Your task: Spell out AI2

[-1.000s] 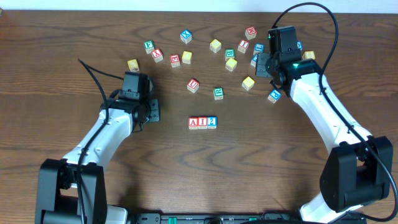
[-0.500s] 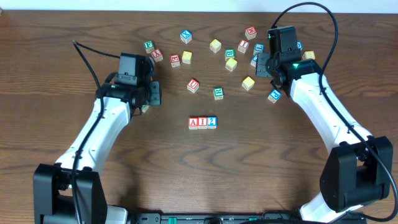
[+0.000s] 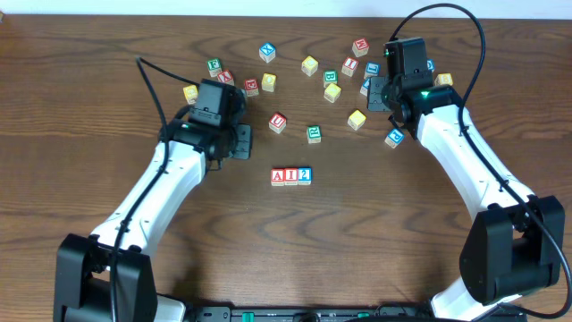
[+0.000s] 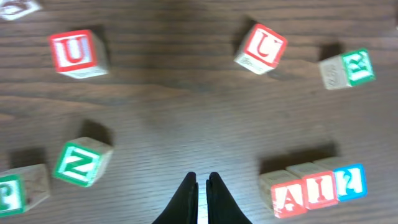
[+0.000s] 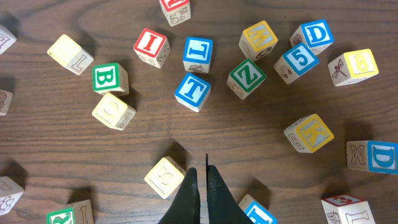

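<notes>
Near the middle of the wooden table [image 3: 393,241], the A block [image 3: 278,176], the I block [image 3: 291,176] and the 2 block [image 3: 305,175] sit touching in one row, A at the 9 o'clock end and 2 at the 3 o'clock end, reading AI2; the red U block [image 3: 278,122] lies apart at 12 o'clock of the row, and a green R block [image 3: 314,134] at 1 o'clock; the left gripper [image 4: 202,178] hangs at 10 o'clock of the row, fingers pressed together on nothing; the right gripper [image 5: 202,169], far off at 2 o'clock, is likewise clenched and empty, with a blue T block [image 5: 193,91] at 12 o'clock of its tips and a yellow block [image 5: 165,177] just beside them at 9 o'clock.
</notes>
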Available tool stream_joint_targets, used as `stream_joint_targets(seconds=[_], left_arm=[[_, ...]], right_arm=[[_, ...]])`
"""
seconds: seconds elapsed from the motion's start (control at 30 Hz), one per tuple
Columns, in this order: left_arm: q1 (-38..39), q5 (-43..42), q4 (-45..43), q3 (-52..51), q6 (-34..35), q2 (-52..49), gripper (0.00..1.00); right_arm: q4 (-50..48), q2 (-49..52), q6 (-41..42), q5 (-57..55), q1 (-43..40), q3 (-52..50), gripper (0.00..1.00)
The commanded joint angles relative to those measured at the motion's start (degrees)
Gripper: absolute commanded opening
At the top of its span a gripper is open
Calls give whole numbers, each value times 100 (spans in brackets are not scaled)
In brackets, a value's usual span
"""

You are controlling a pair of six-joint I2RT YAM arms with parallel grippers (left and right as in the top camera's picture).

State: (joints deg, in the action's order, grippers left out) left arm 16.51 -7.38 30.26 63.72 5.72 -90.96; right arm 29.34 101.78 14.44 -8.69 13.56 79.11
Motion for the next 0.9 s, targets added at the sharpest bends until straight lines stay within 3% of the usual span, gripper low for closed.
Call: stream_joint_targets(seconds=[0.0, 0.33, 0.87], left_arm=[[105, -15, 33, 179, -96, 72, 7], [181, -144, 111, 179, -72, 72, 8], [1054, 39, 1399, 83, 590, 72, 8]], right_arm=[[26, -101, -26, 50, 4, 103, 1], [236, -101, -9, 48, 4, 103, 1], [286, -101, 31, 48, 4, 103, 1]])
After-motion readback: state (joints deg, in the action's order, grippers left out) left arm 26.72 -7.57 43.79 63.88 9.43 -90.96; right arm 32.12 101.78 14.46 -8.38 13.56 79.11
